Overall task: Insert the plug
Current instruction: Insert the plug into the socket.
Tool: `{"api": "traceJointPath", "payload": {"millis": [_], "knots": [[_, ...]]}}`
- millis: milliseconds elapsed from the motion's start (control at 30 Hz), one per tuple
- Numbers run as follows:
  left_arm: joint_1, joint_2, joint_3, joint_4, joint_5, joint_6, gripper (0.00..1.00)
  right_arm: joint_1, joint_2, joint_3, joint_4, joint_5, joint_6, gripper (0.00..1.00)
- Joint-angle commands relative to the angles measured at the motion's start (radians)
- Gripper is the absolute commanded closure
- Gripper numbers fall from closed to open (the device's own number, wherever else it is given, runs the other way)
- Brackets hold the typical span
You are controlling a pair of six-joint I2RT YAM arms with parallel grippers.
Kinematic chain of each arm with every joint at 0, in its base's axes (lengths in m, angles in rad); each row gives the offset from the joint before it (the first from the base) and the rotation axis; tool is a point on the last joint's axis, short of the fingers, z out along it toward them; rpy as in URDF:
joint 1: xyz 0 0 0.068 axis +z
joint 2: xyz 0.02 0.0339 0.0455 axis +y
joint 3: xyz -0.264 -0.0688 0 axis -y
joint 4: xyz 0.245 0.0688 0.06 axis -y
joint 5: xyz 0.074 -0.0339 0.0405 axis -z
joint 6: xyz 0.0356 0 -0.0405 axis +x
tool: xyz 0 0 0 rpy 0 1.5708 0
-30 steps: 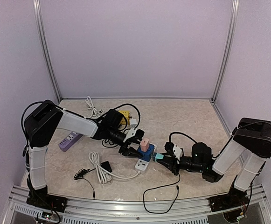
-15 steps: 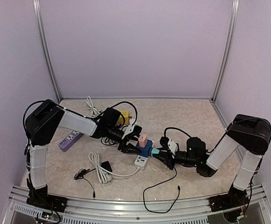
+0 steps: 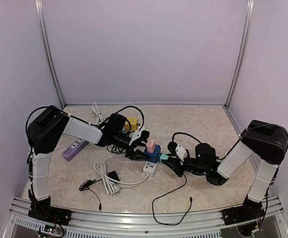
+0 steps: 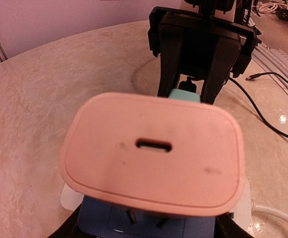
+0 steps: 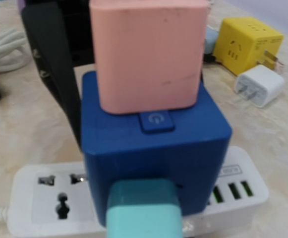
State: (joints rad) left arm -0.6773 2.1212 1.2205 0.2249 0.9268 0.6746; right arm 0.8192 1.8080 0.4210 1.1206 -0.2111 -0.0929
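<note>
1. Teal plug point(image 5: 143, 208): mid-worktop, its tip against the right-hand face of the blue cube socket point(image 5: 183, 139). Cannot tell how deep it sits.
2. Right fingers point(image 4: 217, 69): closed on the teal plug, one on each side of it. The arm lies low over the worktop point(image 3: 203, 124), reaching in from the right.
3. Blue cube socket: stands on the white power strip point(image 5: 44, 191) and hides the strip's middle. A power-button mark shows on its top edge.
4. Pink charger point(image 4: 153, 153): plugged into the top of the cube, upright, with a slot-shaped port in its upper face.
5. Left fingers point(image 5: 54, 64): gripping the blue cube socket from the left. One black finger lies flat against the cube's side. The left wrist view shows dark finger edges on either side of the cube.
6. Yellow cube point(image 5: 250, 37): on the far side of the strip, well apart from it. A white charger point(image 5: 259, 85) lies just beside it, prongs out.
7. Purple strip point(image 3: 74, 148): far left of the worktop, under the left arm.
8. White cable point(image 3: 103, 171): bundled on the near left, leading to the white power strip.
</note>
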Motion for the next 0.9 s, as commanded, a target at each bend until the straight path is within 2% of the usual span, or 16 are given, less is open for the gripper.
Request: {"api": "traceJointPath", "payload": {"millis": [0, 67, 100, 133, 167, 200, 300, 333, 500, 533, 567, 600, 633, 667, 733, 867], "knots": [[-0.141, 0.067, 0.000, 0.051, -0.107, -0.044, 1.00, 0.058, 0.019, 0.157, 0.010, -0.067, -0.021, 1.00], [-0.143, 0.056, -0.004, 0.033, -0.084, -0.046, 1.00, 0.059, 0.026, 0.163, 0.007, -0.082, -0.019, 0.96], [-0.143, 0.049, -0.004, 0.010, -0.079, -0.046, 1.00, 0.058, 0.016, 0.156, 0.008, -0.080, -0.019, 0.84], [-0.139, 0.046, -0.003, -0.023, -0.081, -0.027, 1.00, 0.057, -0.003, 0.140, 0.012, -0.079, -0.020, 0.66], [-0.131, 0.042, -0.003, -0.069, -0.090, 0.008, 1.00, 0.054, -0.028, 0.121, 0.009, -0.075, -0.023, 0.53], [-0.125, 0.038, -0.003, -0.125, -0.104, 0.056, 1.00, 0.051, -0.066, 0.096, -0.001, -0.064, -0.026, 0.45], [-0.100, 0.016, -0.011, -0.238, -0.171, 0.139, 1.00, 0.038, -0.211, 0.025, -0.115, -0.019, -0.045, 0.34], [-0.089, 0.005, -0.010, -0.274, -0.181, 0.151, 1.00, 0.036, -0.265, 0.009, -0.159, -0.003, -0.057, 0.27], [-0.063, -0.028, 0.011, -0.369, -0.209, 0.152, 1.00, 0.031, -0.584, -0.020, -0.605, 0.031, -0.092, 0.14], [-0.065, -0.031, 0.010, -0.367, -0.216, 0.150, 1.00, 0.029, -0.653, -0.019, -0.670, 0.043, -0.081, 0.02], [-0.068, -0.037, 0.006, -0.358, -0.226, 0.142, 0.83, 0.029, -0.713, -0.012, -0.738, 0.056, -0.068, 0.01], [-0.072, -0.041, 0.002, -0.336, -0.236, 0.120, 0.48, 0.027, -0.777, -0.001, -0.798, 0.067, -0.056, 0.00], [-0.074, -0.050, 0.001, -0.322, -0.245, 0.098, 0.19, 0.027, -0.831, 0.018, -0.849, 0.079, -0.042, 0.00], [-0.077, -0.057, 0.004, -0.315, -0.251, 0.085, 0.03, 0.027, -0.871, 0.038, -0.897, 0.108, -0.027, 0.00], [-0.079, -0.088, 0.022, -0.329, -0.265, 0.081, 0.01, 0.026, -0.922, 0.102, -0.987, 0.190, 0.010, 0.00], [-0.071, -0.148, 0.117, -0.515, -0.304, 0.229, 0.01, 0.025, -0.913, 0.258, -1.166, 0.369, 0.086, 0.00]]}}
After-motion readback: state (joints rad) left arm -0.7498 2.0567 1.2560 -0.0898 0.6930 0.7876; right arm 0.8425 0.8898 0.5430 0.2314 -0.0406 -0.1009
